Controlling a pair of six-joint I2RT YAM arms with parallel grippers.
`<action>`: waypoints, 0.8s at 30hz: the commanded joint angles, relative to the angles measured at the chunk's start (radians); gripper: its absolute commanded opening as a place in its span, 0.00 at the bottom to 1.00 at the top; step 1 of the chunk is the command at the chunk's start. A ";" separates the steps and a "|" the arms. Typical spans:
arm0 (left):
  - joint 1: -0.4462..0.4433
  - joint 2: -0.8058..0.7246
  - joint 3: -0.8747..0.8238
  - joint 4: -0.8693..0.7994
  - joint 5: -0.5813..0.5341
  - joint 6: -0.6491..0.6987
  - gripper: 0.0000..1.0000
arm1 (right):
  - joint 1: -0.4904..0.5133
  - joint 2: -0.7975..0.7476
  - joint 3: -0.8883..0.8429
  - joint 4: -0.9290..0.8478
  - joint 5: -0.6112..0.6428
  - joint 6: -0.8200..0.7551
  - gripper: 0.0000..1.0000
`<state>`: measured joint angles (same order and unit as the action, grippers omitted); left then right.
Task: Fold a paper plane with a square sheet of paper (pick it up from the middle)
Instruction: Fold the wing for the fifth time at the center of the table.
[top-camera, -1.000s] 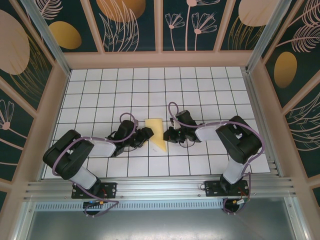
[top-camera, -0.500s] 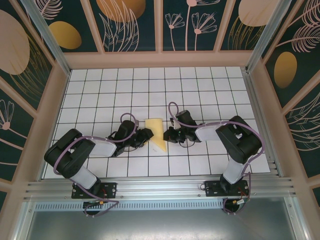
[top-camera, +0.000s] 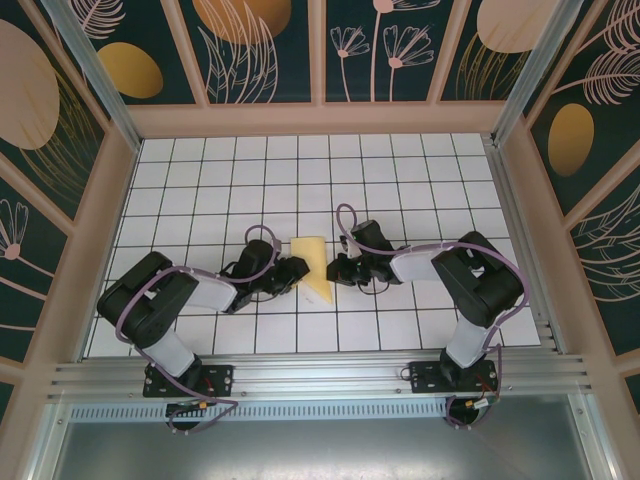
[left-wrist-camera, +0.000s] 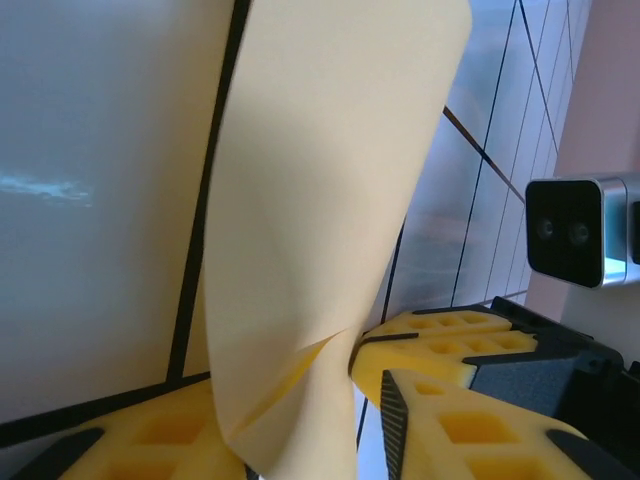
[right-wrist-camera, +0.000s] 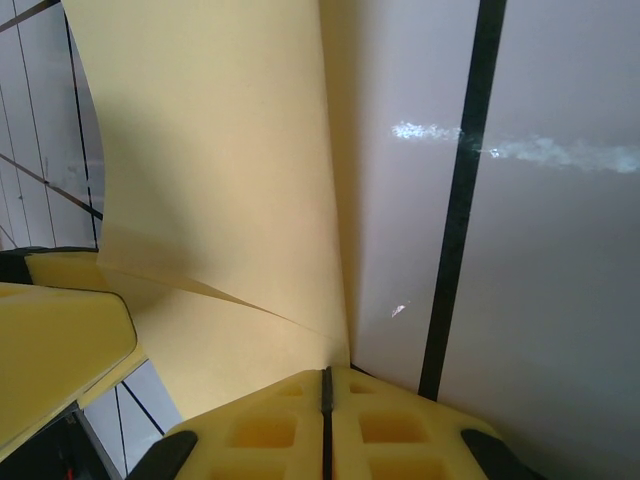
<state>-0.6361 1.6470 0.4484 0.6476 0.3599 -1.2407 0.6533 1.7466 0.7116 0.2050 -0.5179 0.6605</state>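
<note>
near the middle of the desk (top-camera: 200, 180), on its white grid tiles, the yellow sheet of paper (top-camera: 313, 265) sits between the two grippers. from above it reads as a narrow folded wedge, broad at the far end and running to a point at the near end. the left gripper (top-camera: 295, 270) is at its left edge and the right gripper (top-camera: 333, 268) at its right edge. both arms reach in low from the near corners.

the left wrist view has the paper (left-wrist-camera: 320, 200) rising as a tall curved strip with a short crease near its foot. it passes down between the yellow fingers of the left gripper (left-wrist-camera: 300, 400). these stand a narrow way apart, and a thin slit of desk shows between the paper and the right-hand finger (left-wrist-camera: 470, 430), so it is not pinched there. just beyond are the yellow pads of the right gripper (left-wrist-camera: 400, 335), with its wrist camera (left-wrist-camera: 570, 230) above them.

seen from the right wrist, the right gripper (right-wrist-camera: 325, 372) has its two pads pressed together along one dark seam. a corner of the paper (right-wrist-camera: 200, 150) runs down into that seam, so it holds the sheet by its edge. the paper bows away to the left with a slanting crease, and a yellow finger (right-wrist-camera: 60, 330) of the left gripper lies against its lower left.
</note>
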 joint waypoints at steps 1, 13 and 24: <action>-0.002 0.013 0.031 -0.004 0.003 0.056 0.42 | -0.001 0.054 -0.003 -0.043 0.068 -0.037 0.11; 0.003 -0.003 0.056 -0.068 -0.033 0.092 0.08 | 0.007 0.018 0.020 -0.056 0.085 -0.064 0.14; 0.003 -0.016 0.087 -0.114 -0.024 0.053 0.00 | 0.165 -0.251 -0.007 -0.140 0.513 -0.187 0.41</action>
<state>-0.6357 1.6474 0.5091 0.5629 0.3328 -1.1751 0.7868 1.5982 0.7353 0.0772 -0.2043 0.5270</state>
